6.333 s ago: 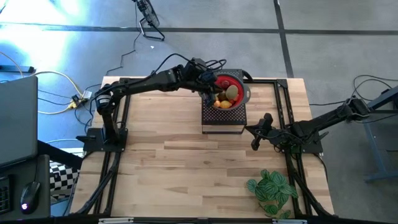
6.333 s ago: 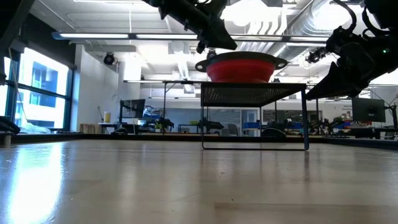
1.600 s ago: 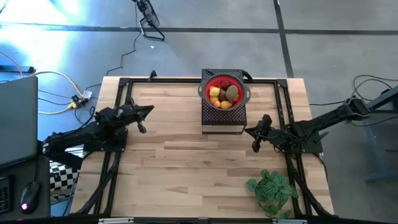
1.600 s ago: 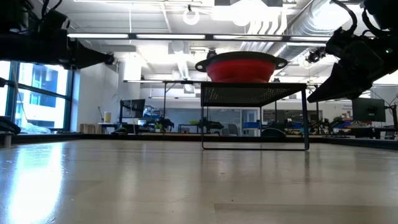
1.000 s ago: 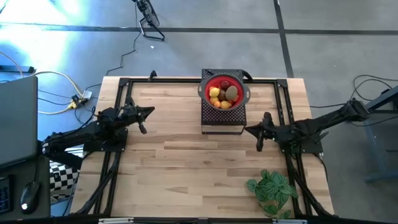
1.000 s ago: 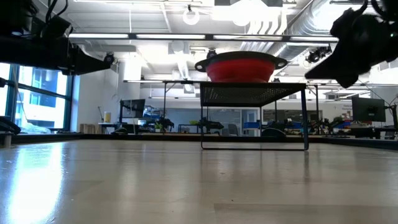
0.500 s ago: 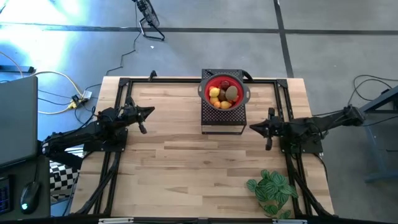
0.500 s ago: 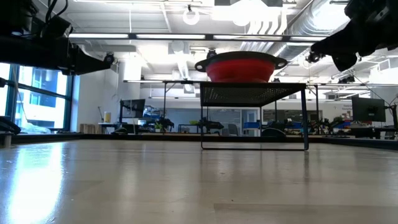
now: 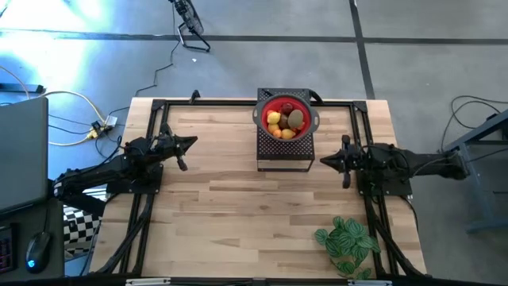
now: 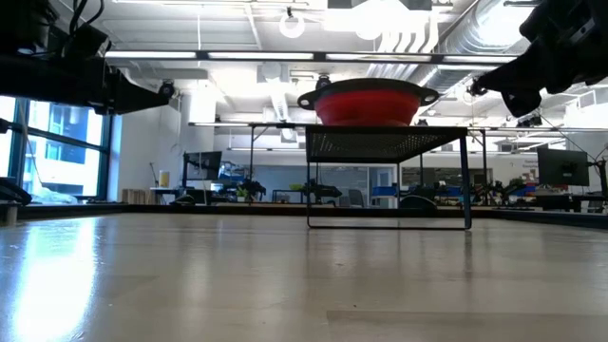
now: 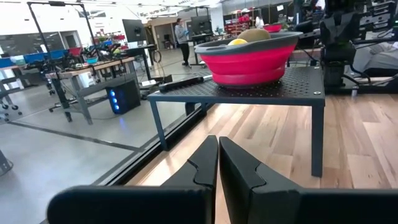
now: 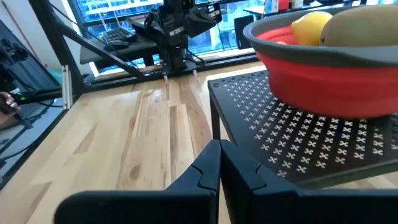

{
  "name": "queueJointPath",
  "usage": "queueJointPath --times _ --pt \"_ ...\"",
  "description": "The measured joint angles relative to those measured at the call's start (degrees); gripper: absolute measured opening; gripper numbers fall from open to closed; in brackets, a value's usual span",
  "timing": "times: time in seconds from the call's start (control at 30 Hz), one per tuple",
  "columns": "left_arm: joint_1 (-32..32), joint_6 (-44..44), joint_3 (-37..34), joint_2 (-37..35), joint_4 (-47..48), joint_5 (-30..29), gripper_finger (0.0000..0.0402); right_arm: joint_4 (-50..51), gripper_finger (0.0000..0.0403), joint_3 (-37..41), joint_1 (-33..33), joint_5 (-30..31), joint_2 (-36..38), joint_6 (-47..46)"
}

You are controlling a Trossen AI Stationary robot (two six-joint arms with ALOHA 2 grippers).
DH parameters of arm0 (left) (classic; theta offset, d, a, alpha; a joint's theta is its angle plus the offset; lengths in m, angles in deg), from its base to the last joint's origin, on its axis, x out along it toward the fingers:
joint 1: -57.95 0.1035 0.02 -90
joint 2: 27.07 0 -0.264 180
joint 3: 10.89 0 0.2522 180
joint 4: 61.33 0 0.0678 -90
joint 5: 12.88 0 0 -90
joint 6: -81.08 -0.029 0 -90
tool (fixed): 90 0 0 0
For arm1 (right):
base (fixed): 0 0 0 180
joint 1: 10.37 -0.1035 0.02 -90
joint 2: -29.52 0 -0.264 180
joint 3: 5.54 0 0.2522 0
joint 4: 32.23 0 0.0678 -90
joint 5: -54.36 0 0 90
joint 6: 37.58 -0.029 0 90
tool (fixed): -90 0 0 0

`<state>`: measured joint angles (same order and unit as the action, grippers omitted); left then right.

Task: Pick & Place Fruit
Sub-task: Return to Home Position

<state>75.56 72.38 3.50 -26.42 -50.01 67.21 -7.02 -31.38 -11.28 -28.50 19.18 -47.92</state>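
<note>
The right arm (image 9: 397, 165) has risen a little and turned over the last second, its gripper still reaching in from the right edge of the worktop (image 9: 238, 206) and pointing left. The left arm (image 9: 119, 168), which was over the bowl (image 9: 304, 107) some seconds ago, now sits folded at the left side and has stayed there. All the fruit (image 9: 284, 121) lies heaped in the bowl on the shelf and none shows on the worktop, so the placing looks finished and only parking remains. Left jaws and right jaws are both closed, fingers pressed together, holding and touching nothing.
</note>
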Motion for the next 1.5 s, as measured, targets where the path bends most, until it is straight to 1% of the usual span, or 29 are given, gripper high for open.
queueJointPath --times 0.17,0.33,0.43,0.63,0.97,1.17,1.33,1.4,1.5 --pt "-0.01 0.01 0.00 -0.01 0.00 0.00 0.0012 2.07 0.0002 0.00 5.12 -5.65 2.17 -0.04" --pt "-0.01 0.01 0.00 0.00 0.01 -0.02 0.0012 4.50 0.0002 -0.02 8.95 -7.65 6.55 1.25" --pt "-0.02 0.03 0.00 0.00 0.00 -0.02 0.0012 6.34 0.0002 -0.14 10.59 -7.72 10.20 1.08" --pt "0.00 0.03 0.00 0.00 0.00 -0.02 0.0012 6.57 0.0002 -0.02 11.86 -7.59 9.89 -0.08" --pt "-0.02 0.04 0.00 -0.01 0.00 -0.02 0.0012 6.69 0.0002 0.03 11.98 -7.13 9.91 -1.66" --pt "-0.02 0.10 0.00 0.00 0.00 -0.02 0.0012 -3.71 0.0002 6.58 11.96 -7.80 9.95 -1.90" --pt "-0.01 0.10 0.00 0.00 0.00 -0.02 0.0012 -10.91 0.0002 10.66 11.96 -5.66 9.96 -1.52" --pt "-0.01 0.10 0.00 -0.02 0.00 -0.02 0.0012 -12.85 0.0002 11.50 11.96 -5.78 9.72 -0.46" --pt "-0.02 0.08 0.00 -0.02 0.00 -0.02 0.0012 -12.96 0.0002 11.57 11.96 -5.38 9.83 1.14"
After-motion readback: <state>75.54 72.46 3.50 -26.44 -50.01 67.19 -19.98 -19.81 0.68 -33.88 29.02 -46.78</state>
